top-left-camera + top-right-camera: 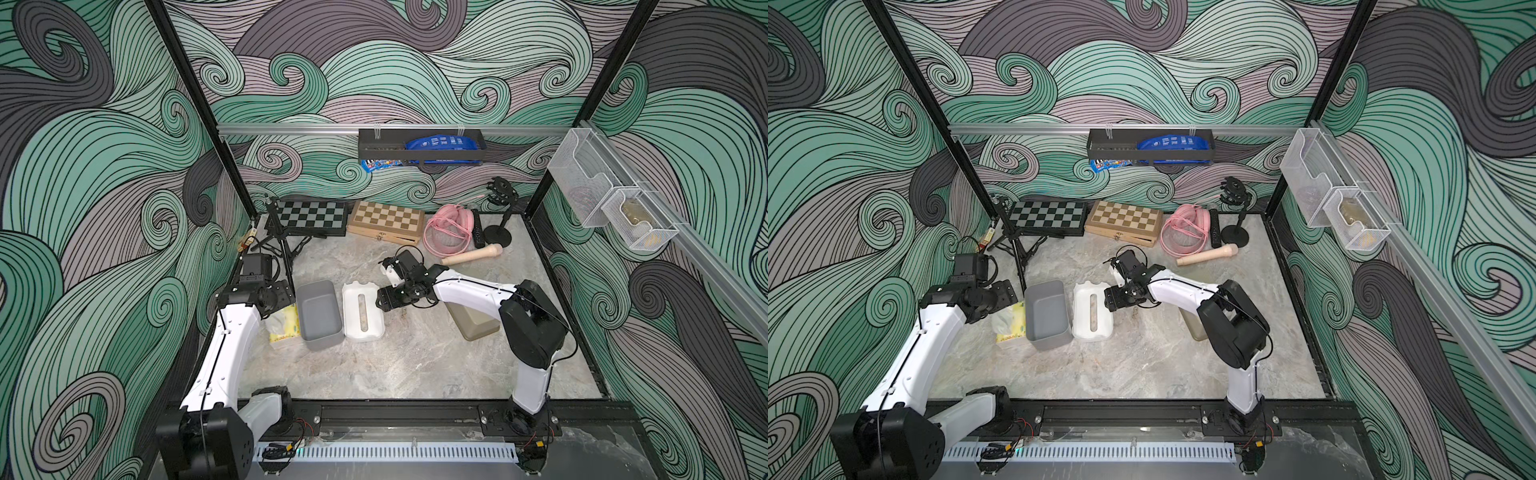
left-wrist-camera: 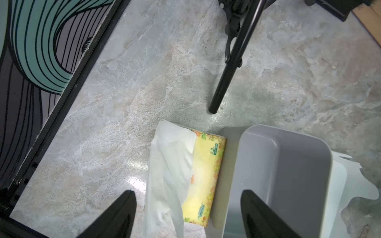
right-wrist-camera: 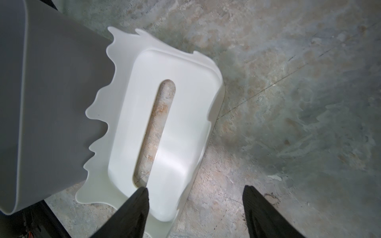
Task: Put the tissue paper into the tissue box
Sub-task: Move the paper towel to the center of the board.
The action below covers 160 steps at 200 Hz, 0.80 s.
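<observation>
on the left side of the marble table (image 1: 415, 365) lies the tissue paper (image 2: 206, 175), a flat yellow flowered pack with a loose white sheet spilling from its top. it rests outside the tissue box (image 2: 288, 169), an open grey tub, just beside one long wall; whether pack and wall touch i cannot tell. close against the tub's other long side lies the white lid (image 3: 185, 115), with a wavy skirt and a long slot through which the marble shows. the left gripper (image 2: 186, 194) hangs over the pack with its claw wide, one finger on the pack's outer side and the other over the tub's inside, gripping nothing. the right gripper (image 3: 195, 190) hangs by the lid's long side away from the tub, claw wide too, with one fingertip over the lid by the slot's end and the other over bare marble. a black tripod leg (image 2: 224, 78) comes down near the pack's end. at the back of the table, in both top views, a dark chessboard (image 1: 309, 216) and a wooden chessboard (image 1: 386, 222) lie side by side.
</observation>
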Tool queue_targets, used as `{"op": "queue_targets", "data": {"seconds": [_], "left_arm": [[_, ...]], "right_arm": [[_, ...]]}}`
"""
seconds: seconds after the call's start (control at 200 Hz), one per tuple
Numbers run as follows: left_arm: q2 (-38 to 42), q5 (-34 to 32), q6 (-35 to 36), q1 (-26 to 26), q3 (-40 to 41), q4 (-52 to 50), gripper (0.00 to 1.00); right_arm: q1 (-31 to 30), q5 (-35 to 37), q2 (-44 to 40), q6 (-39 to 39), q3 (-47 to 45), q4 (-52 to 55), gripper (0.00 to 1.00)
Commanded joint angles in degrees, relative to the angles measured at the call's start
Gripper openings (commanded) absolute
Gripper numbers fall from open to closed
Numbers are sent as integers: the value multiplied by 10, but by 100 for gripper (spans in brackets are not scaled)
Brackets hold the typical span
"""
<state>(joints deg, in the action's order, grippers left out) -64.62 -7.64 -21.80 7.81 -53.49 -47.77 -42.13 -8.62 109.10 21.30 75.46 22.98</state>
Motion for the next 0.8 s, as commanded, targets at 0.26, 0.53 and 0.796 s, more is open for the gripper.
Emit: {"op": "queue_targets", "data": {"seconds": [0.26, 0.53, 0.796], "left_arm": [[-115, 24, 14, 74, 8, 13, 81], [-254, 72, 30, 73, -37, 8, 76], [-272, 152, 33, 41, -18, 66, 72]], "right_arm": [[9, -54, 74, -33, 60, -28, 74], [36, -73, 80, -43, 43, -41, 65], [47, -100, 105, -52, 50, -43, 51]]}}
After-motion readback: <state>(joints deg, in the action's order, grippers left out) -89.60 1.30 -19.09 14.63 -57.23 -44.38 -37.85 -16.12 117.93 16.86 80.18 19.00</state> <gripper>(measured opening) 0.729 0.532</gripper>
